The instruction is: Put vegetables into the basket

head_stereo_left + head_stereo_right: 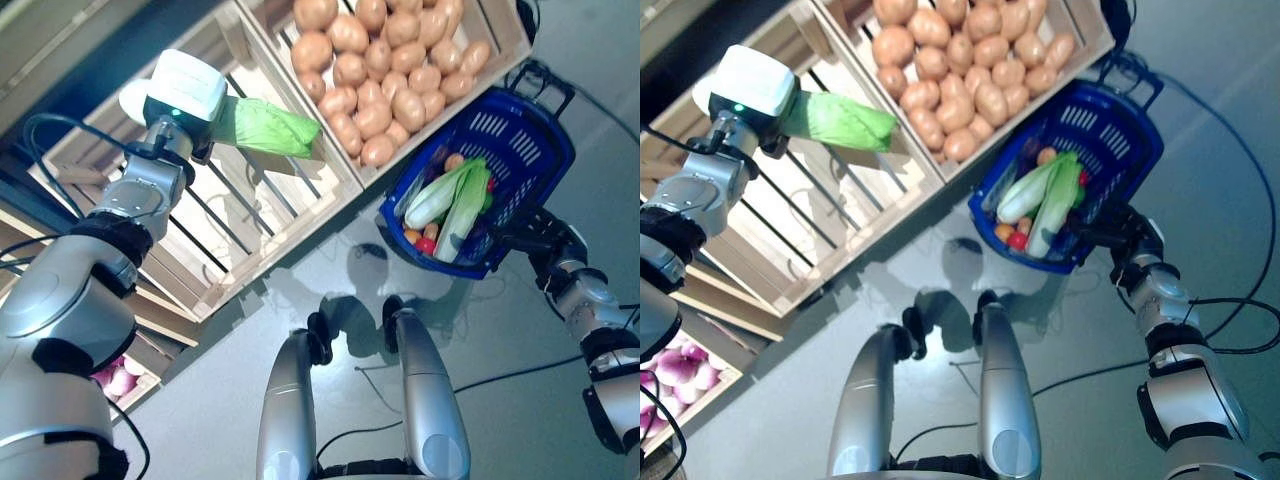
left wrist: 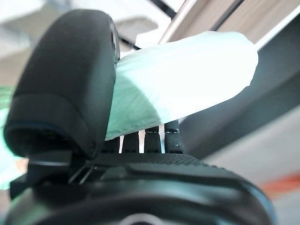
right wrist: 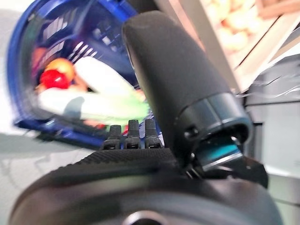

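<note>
Left eye view: one left hand [image 1: 200,125], mostly hidden behind its white wrist housing, holding one green leafy cabbage [image 1: 268,128] raised over an empty slatted wooden crate [image 1: 215,225]; one further crate of potatoes [image 1: 385,70], too many and too overlapped to count, the heap cut off at the top edge; one blue basket [image 1: 520,150] standing on the grey floor [image 1: 480,340], beside its rim one open right hand [image 1: 540,232]; inside it two long pale-green cabbages [image 1: 455,200] side by side, plus several small red and orange items partly buried beneath them, number not countable. Right eye view: same contents; additionally one low crate of purple onions [image 1: 680,370] at the lower left, cut off by the frame edge. Left wrist view: fingers [image 2: 154,138] and thumb curled round the cabbage's pale leaf, which stands out past them; background wood and dark gaps are indistinct. Right wrist view: the fingers [image 3: 133,133] stand open in front of the basket, thumb large in front; two pale cabbages, one red and one orange item legible inside, the rest blurred.
</note>
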You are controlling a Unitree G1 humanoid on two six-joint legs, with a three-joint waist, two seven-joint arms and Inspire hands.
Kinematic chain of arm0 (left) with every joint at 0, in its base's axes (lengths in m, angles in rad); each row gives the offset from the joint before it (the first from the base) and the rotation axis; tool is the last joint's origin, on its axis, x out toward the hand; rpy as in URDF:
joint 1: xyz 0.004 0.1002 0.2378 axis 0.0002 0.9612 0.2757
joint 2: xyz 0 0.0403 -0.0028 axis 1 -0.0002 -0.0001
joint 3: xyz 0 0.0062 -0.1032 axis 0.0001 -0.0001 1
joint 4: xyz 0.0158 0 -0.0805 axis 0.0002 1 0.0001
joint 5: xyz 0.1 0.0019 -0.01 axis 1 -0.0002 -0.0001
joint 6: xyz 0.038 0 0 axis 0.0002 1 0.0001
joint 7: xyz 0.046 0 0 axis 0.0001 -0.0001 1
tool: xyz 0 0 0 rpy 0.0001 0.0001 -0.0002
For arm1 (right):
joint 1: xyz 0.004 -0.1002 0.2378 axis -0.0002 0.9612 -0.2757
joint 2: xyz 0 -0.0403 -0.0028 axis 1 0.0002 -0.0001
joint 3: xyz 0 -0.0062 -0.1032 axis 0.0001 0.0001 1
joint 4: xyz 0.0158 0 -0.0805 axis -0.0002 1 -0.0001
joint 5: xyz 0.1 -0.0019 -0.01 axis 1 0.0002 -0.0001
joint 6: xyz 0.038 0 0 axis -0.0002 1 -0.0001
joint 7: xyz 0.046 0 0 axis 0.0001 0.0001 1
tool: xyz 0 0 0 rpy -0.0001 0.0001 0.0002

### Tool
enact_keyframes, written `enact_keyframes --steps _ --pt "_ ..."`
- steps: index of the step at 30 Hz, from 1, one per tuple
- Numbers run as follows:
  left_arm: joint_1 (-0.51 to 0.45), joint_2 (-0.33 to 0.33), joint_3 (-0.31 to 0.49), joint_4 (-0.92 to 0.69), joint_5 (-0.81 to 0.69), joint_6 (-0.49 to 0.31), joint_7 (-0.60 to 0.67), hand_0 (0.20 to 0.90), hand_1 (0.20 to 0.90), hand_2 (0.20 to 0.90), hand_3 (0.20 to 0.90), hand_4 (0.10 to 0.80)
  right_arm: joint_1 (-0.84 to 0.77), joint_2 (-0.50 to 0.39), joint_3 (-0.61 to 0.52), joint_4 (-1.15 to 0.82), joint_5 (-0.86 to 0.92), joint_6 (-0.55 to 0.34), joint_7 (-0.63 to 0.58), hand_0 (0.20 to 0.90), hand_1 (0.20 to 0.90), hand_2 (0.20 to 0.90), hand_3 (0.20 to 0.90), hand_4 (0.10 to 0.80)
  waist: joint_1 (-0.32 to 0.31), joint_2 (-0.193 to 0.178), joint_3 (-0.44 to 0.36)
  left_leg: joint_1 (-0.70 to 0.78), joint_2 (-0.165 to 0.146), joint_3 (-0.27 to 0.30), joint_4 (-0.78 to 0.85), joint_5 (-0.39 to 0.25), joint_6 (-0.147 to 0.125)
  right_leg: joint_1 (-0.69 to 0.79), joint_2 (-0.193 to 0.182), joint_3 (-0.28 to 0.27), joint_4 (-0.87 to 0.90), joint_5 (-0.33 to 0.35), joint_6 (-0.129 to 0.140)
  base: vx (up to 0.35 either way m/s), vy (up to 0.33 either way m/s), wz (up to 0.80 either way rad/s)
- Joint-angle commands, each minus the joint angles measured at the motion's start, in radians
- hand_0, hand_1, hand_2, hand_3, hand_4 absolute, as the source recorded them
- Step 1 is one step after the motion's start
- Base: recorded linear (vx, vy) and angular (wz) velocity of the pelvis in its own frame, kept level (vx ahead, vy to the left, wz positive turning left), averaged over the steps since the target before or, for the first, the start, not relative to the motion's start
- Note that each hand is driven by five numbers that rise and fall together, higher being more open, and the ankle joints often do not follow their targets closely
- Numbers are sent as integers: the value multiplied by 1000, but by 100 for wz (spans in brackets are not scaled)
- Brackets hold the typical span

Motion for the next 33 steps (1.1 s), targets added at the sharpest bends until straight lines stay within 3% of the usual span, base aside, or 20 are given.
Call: enact_keyframes --steps 1,6,11,15,23,29,33 --pt "48 100 202 -10 -285 -51 123 300 300 300 300 400 32 34 -77 -67 1 -118 15 900 900 900 900 800 15 -40 -131 121 -7 52 -99 28 2 145 -26 0 -170 120 -18 119 -61 0" --pt "304 17 477 -118 -443 -178 123 300 300 300 300 400 166 124 -117 -228 -70 -114 -18 900 900 900 900 800 36 -55 -222 290 -35 46 -253 67 -4 327 -28 -34 -312 121 -19 152 -65 2" --pt "538 -82 636 -266 -537 -268 87 300 300 300 300 400 303 174 -138 -345 -117 -85 25 900 900 900 900 800 61 -65 -327 434 -51 33 -401 101 -4 502 -6 -56 -490 151 -14 209 -76 3" --pt "665 -172 710 -375 -661 -325 13 300 300 300 300 400 368 215 -133 -448 -153 -89 16 900 900 900 900 800 73 -64 -393 537 -59 16 -532 142 -10 614 17 -53 -621 188 -3 157 -67 4" --pt "767 -298 741 -547 -726 -353 -54 300 300 300 300 400 406 296 -134 -705 -130 -72 111 900 900 900 900 800 74 -58 -458 634 -57 -5 -716 204 -13 693 39 -33 -773 260 18 31 -41 4" --pt "802 -394 686 -638 -635 -343 -29 300 300 300 300 400 388 373 -102 -830 -15 -15 188 900 900 900 900 800 84 -61 -478 658 -59 -19 -779 224 -10 714 49 -29 -835 286 27 -11 -19 3" --pt "816 -418 644 -674 -547 -332 3 300 300 300 300 400 371 395 -78 -862 16 8 180 900 900 900 900 800 94 -68 -479 664 -58 -21 -792 227 -8 721 52 -34 -849 293 28 -28 -28 6"
